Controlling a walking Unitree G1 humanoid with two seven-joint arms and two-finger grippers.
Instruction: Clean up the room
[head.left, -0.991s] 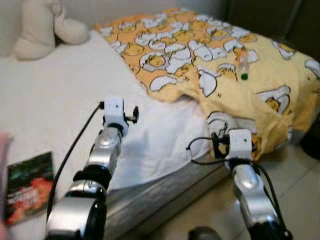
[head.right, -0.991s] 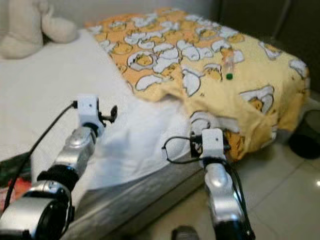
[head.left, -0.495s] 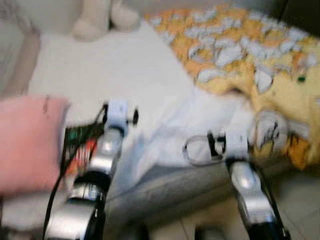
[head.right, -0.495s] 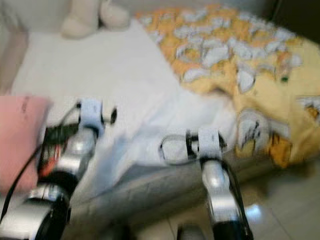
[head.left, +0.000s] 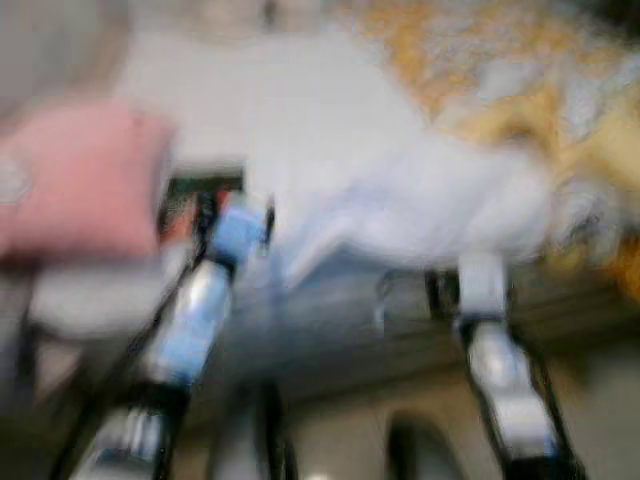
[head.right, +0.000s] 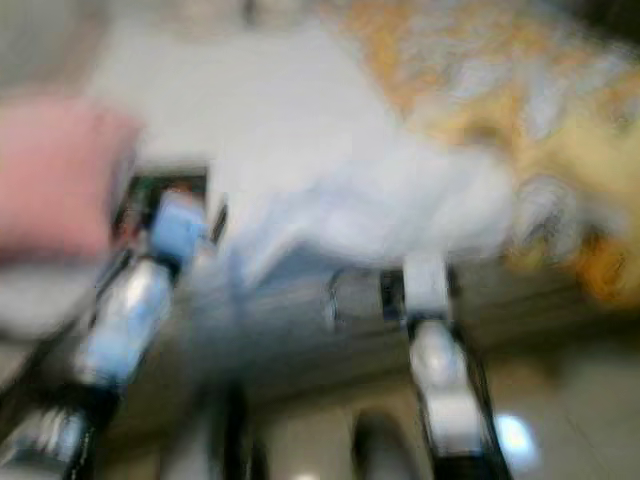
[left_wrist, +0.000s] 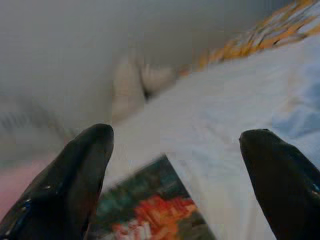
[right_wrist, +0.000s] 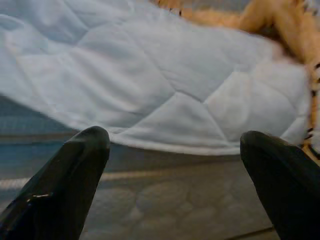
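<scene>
We are holding our left gripper and right gripper wide apart and empty at the bed edge. A book is lying just beyond the left fingers on the white quilted sheet, with a pink pillow beside it and the yellow patterned blanket blurring farther off.

A bedroom in a home, shown blurred. A bed with a white quilted cover fills the upper frame; a yellow patterned blanket lies at the upper right, a pink pillow at the left, a pale soft toy by the wall, and a pale floor below.
</scene>
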